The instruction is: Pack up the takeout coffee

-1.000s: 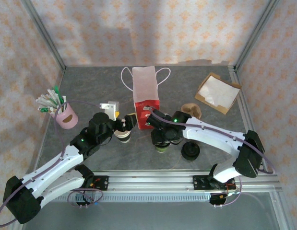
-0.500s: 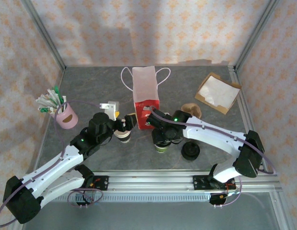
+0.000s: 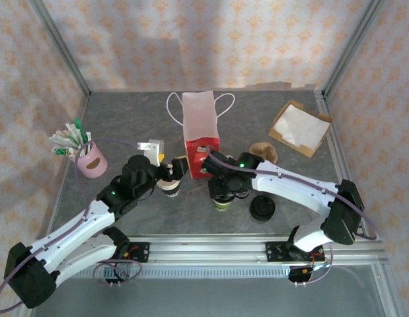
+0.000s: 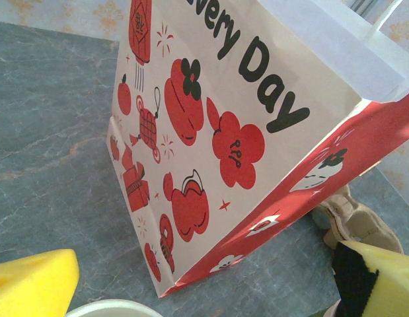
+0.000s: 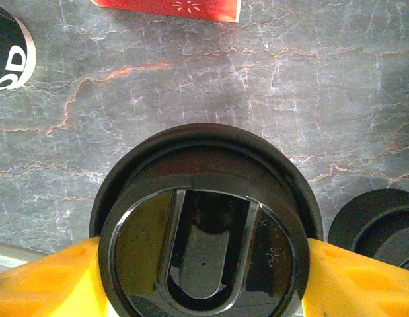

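Note:
The takeout coffee [image 3: 223, 200] stands on the grey table just in front of the red-and-white paper bag [image 3: 201, 134]. Its black lid [image 5: 204, 251] sits between the yellow pads [image 5: 39, 281] of my right gripper [image 5: 204, 264], which press on both sides of the cup. In the top view the right gripper [image 3: 223, 190] sits right over the cup. My left gripper [image 3: 170, 172] stands open over a like cup without a lid [image 3: 170, 187], whose cream rim [image 4: 111, 308] shows between its wide-apart yellow pads [image 4: 32, 284]. The bag [image 4: 224, 132] stands upright close ahead of the left gripper [image 4: 204, 294].
A stack of black lids [image 3: 262, 208] lies right of the takeout coffee, also at the right edge [image 5: 382, 224]. A pink cup of sachets [image 3: 90, 160] stands at the left, a cardboard tray of napkins [image 3: 300, 127] at the back right, and a brown paper piece [image 3: 263, 152] beside the bag.

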You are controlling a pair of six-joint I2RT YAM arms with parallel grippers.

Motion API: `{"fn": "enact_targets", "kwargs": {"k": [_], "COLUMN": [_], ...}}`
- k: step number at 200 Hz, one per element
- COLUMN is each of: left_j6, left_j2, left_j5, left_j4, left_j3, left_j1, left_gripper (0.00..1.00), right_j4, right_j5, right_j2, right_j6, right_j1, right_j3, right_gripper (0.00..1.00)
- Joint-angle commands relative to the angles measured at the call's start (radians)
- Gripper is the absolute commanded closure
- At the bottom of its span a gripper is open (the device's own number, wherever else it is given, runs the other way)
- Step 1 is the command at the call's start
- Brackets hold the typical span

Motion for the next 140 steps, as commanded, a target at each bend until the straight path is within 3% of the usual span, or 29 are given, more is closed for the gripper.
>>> {"fn": "enact_targets", "kwargs": {"k": [1, 140], "left_j6": [0.002, 0.004], "left_j2": [0.002, 0.002], "left_j5": [0.014, 0.014], "left_j4": [0.028, 0.028], "left_j3": [-0.004, -0.004], "left_j1": [0.005, 0.004], "left_gripper": [0.0, 0.0], "right_j4": [0.001, 0.041], "right_j5": [0.007, -0.012], "right_j2": [-0.005, 0.0], "right_j6": [0.012, 0.012], "right_j1": [0.007, 0.007], "right_j3": [-0.019, -0.044], "right_gripper": [0.34, 0.34]}}
